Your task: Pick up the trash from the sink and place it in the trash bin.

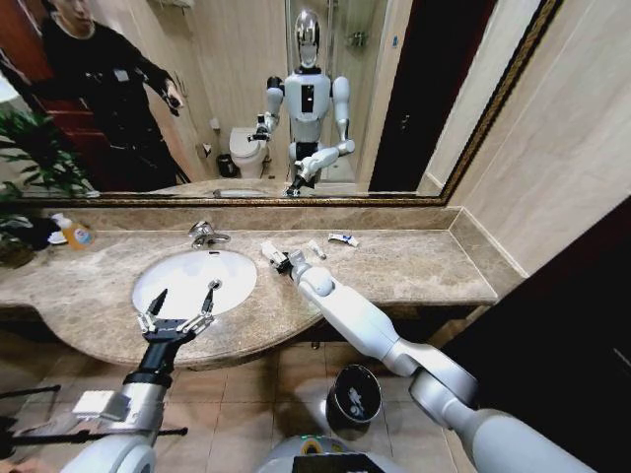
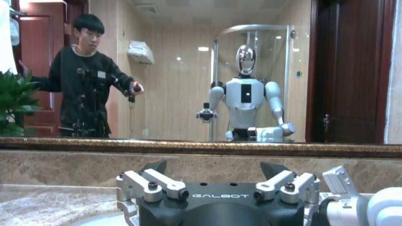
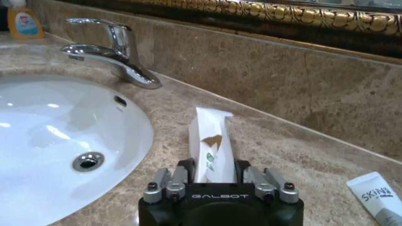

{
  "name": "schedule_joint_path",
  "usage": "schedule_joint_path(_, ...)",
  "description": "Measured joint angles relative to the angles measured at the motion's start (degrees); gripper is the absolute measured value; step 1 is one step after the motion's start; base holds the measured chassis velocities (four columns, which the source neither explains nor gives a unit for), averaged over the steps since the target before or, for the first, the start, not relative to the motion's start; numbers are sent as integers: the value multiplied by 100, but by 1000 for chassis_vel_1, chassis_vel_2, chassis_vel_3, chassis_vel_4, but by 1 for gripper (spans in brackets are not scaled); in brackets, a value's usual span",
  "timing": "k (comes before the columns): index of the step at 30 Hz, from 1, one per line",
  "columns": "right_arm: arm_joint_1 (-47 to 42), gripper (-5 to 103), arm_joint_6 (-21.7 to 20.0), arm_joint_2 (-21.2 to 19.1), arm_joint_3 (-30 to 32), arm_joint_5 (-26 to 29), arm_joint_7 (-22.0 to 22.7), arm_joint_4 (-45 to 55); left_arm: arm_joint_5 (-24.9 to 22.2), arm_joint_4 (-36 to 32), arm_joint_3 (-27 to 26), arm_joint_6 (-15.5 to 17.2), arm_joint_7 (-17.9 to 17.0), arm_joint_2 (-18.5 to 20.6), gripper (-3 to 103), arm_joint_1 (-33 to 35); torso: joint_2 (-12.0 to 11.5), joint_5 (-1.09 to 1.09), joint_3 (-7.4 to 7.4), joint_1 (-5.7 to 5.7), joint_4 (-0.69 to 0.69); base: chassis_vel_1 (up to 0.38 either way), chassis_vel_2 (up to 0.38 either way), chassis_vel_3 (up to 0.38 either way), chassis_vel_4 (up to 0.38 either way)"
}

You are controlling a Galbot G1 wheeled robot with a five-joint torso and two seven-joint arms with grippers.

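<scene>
Your left gripper (image 1: 181,302) hovers spread wide over the sink (image 1: 168,279)'s near rim, holding nothing. To its right, your right gripper (image 1: 275,258) is clamped on a white packet (image 3: 209,149) above the counter (image 1: 414,268) beside the basin, its long axis running straight out from the fingers toward the mirror wall. The trash bin (image 1: 354,395) sits on the floor below, nearer your right arm.

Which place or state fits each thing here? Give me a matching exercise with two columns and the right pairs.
Things:
1. left gripper
2. right gripper
3. trash bin
4. soap bottle

Places or states:
A. on the floor below the counter
B. shut on a white packet, on the counter beside the sink
C. open, over the basin's near rim
D. on the counter's far left, by the mirror

Pairs: 1-C, 2-B, 3-A, 4-D
</scene>
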Motion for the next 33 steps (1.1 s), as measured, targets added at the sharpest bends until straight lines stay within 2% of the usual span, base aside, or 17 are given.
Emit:
schedule_joint_path(3, -32, 40, 17, -37, 11, 41, -37, 37, 0, 0, 0, 0, 0, 0, 100, 0, 0, 0, 0, 0, 0, 0, 0, 0, 0)
schedule_joint_path(6, -102, 25, 121, -102, 38, 169, -51, 86, 0, 0, 0, 0, 0, 0, 100, 0, 0, 0, 0, 0, 0, 0, 0, 0, 0)
schedule_joint_path(10, -224, 17, 232, -170, 99, 287, 11, 261, 0, 0, 0, 0, 0, 0, 100, 0, 0, 0, 0, 0, 1, 0, 0, 0, 0)
schedule_joint_path(15, -534, 6, 262, -611, 364, 523, 62, 1149, 0, 0, 0, 0, 0, 0, 100, 0, 0, 1, 0, 0, 3, 0, 0, 0, 0)
schedule_joint_path(17, -935, 1, 178, -1304, 809, 832, -246, 2217, 0, 0, -1, 0, -1, 0, 100, 0, 0, 2, 0, 0, 2, 0, 0, 0, 0)
schedule_joint_path(18, -935, 1, 178, -1304, 809, 832, -246, 2217, 0, 0, -1, 0, -1, 0, 100, 0, 0, 2, 0, 0, 2, 0, 0, 0, 0)
schedule_joint_path(19, -1224, 1, 101, -1716, 1172, 1012, -531, 2782, 0, 0, 0, 0, -2, 0, 100, -1, 0, 0, 0, 0, 0, 0, 0, 0, 0)
schedule_joint_path(20, -1224, 1, 101, -1716, 1172, 1012, -531, 2782, 0, 0, 0, 0, -2, 0, 100, -1, 0, 0, 0, 0, 0, 0, 0, 0, 0)
schedule_joint_path(22, -1966, 0, 10, -2556, 1960, 1180, -1163, 3644, 0, 0, -2, 0, -2, 0, 100, 1, 0, 2, -1, 0, -1, 0, 0, 0, 0)
schedule_joint_path(23, -1966, 0, 10, -2556, 1960, 1180, -1163, 3644, 0, 0, -2, 0, -2, 0, 100, 1, 0, 2, -1, 0, -1, 0, 0, 0, 0)
schedule_joint_path(25, -2813, 0, 224, -3436, 2613, 1230, -1660, 3978, 0, 0, 0, 0, -1, 0, 100, -1, 0, 3, -1, 0, -2, 0, 0, 0, 0)
schedule_joint_path(26, -2813, 0, 224, -3436, 2613, 1230, -1660, 3978, 0, 0, 0, 0, -1, 0, 100, -1, 0, 3, -1, 0, -2, 0, 0, 0, 0)
schedule_joint_path(28, -3628, 0, 577, -4150, 3346, 1319, -2050, 4028, 0, 0, -1, 0, -2, 0, 100, 0, 0, 4, -1, -1, -2, 0, 0, 0, 0)
schedule_joint_path(29, -3628, 0, 577, -4150, 3346, 1319, -2050, 4028, 0, 0, -1, 0, -2, 0, 100, 0, 0, 4, -1, -1, -2, 0, 0, 0, 0)
schedule_joint_path(31, -4497, 0, 996, -4874, 4132, 1653, -2472, 4064, 0, 0, -1, 0, -1, 0, 100, 1, 1, 4, -1, -1, -3, 0, 0, 0, 0)
schedule_joint_path(32, -4497, 0, 996, -4874, 4132, 1653, -2472, 4064, 0, 0, -1, 0, -1, 0, 100, 1, 1, 4, -1, -1, -3, 0, 0, 0, 0)
schedule_joint_path(33, -4825, 0, 1138, -5150, 4453, 1745, -2827, 4010, 0, 0, 0, 0, 0, 0, 100, 0, 1, 1, -1, -1, -3, 0, 0, 0, 0)
